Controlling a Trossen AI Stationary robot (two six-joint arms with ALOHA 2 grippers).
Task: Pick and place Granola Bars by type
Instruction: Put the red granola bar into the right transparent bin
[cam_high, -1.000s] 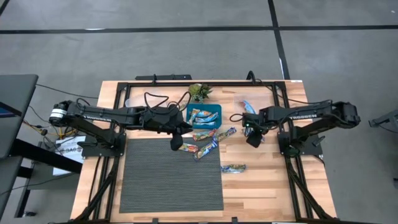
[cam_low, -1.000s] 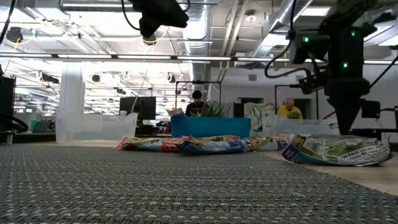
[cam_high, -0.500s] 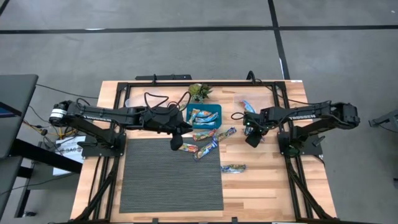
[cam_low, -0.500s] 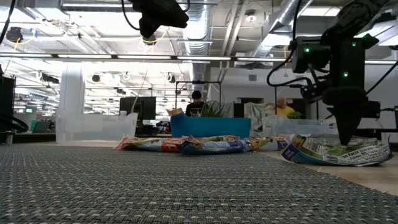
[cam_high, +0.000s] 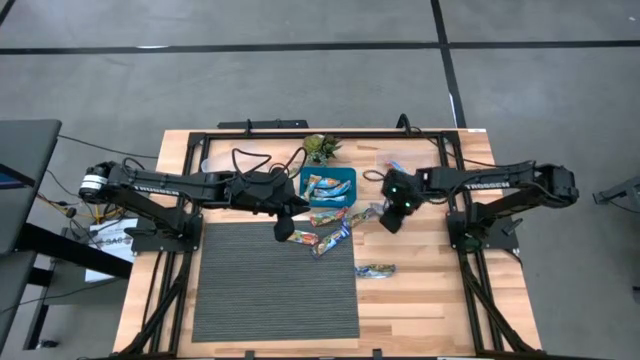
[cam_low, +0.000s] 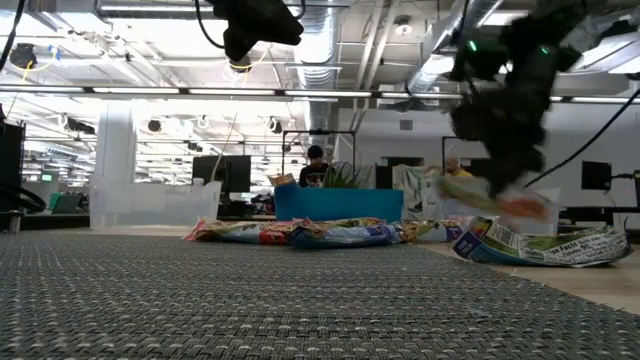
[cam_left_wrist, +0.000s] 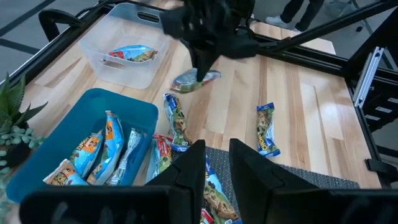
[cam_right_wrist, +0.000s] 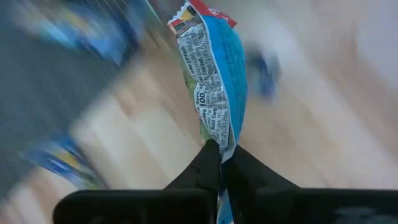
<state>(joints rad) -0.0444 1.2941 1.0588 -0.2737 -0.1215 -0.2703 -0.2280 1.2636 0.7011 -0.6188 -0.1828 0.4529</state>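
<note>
one right tool (cam_right_wrist: 219, 163) pinches a granola bar (cam_right_wrist: 214, 81), lifted above the table (cam_high: 430, 290).

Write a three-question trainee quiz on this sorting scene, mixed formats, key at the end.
1. True or false: the right gripper is shut on a granola bar.
2. What does the clear bin hold? A) nothing B) one bar C) a plant
3. Fill in: the left gripper hovers above the bars beside the ____ bin.

Key: 1 true; 2 B; 3 blue.
</note>
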